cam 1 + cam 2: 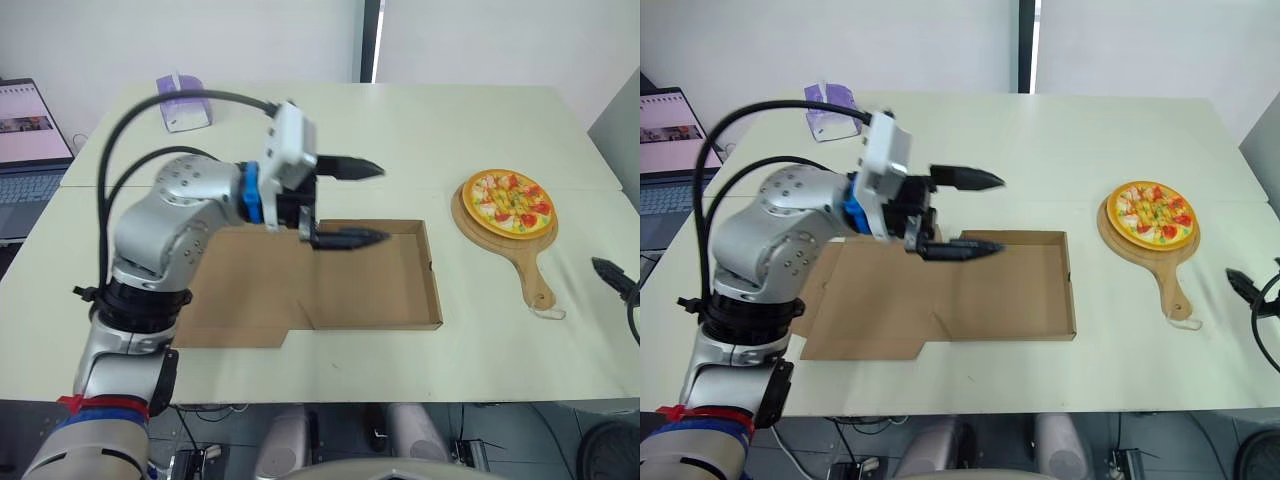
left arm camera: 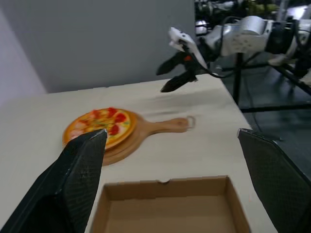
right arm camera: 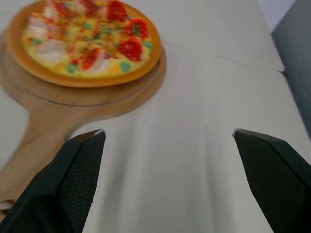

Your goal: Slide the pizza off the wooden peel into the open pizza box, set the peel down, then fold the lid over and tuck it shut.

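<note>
Head view: pizza sits on peel, right of the open box; left gripper hovers above the box, spread wide, empty. Right wrist view: right gripper gapes empty near the handle, probably the stiff peel's best hold.

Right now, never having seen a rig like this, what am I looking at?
This is a humanoid robot with two arms, each ending in a two-fingered black gripper. Two pictures come from cameras on its head, looking down at a pale table; the other two come from cameras on each wrist. On the table lie an open cardboard pizza box and a pizza on a wooden peel. The left gripper hovers open over the box; the right gripper is open beside the peel. Neither holds anything.
</note>
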Tool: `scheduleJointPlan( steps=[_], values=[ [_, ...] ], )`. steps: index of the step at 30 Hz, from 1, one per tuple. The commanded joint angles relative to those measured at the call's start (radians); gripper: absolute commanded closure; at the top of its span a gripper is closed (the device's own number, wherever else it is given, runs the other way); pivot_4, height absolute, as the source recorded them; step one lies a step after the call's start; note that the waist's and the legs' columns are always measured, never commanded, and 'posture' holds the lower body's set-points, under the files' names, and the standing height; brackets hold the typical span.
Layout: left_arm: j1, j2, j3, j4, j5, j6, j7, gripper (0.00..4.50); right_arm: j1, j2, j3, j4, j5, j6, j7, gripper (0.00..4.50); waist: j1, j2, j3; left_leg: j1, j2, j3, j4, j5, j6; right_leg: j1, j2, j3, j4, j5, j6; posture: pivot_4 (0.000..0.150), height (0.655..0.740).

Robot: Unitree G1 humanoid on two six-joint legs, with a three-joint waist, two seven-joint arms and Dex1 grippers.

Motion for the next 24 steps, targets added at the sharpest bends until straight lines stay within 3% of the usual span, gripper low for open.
scheduleJointPlan(
  steps=[1,7,13,24],
  values=[
    [-0.027,-0.029,-0.016,-0.028,0.023,-0.041,-0.008,0.04,0.06,0.012,-0.014,-0.219,0.079,0.158,-0.011,0.0,0.0,0.0,0.0,0.0,0.0,-0.001,0.0,0.0,-0.001,0.0,0.001,0.0,0.0,-0.002,0.003,0.15,0.74],
    [-0.024,-0.062,-0.023,-0.035,0.049,-0.048,0.015,0.04,0.027,0.048,0.068,-0.3,0.07,0.263,-0.078,0.0,0.002,0.0,0.0,0.0,-0.001,0.0,0.001,0.001,-0.002,0.001,0.001,0.0,-0.001,-0.003,0.005,0.15,0.74],
    [-0.002,-0.056,-0.003,-0.071,0.047,-0.021,0.041,0.04,-0.086,0.092,0.211,-0.175,-0.032,0.258,-0.151,0.0,0.009,-0.001,0.0,0.0,-0.001,0.0,0.001,0.002,-0.002,0.0,0.001,0.0,-0.001,-0.001,0.001,0.15,0.74],
    [0.021,-0.05,0.007,-0.122,0.036,0.011,0.073,0.04,-0.225,0.164,0.282,0.047,-0.142,0.169,-0.203,0.0,0.011,-0.001,0.001,-0.001,-0.001,0.0,0.001,0.003,-0.005,0.0,0.001,0.0,-0.002,0.0,0.0,0.15,0.74]
  ],
)
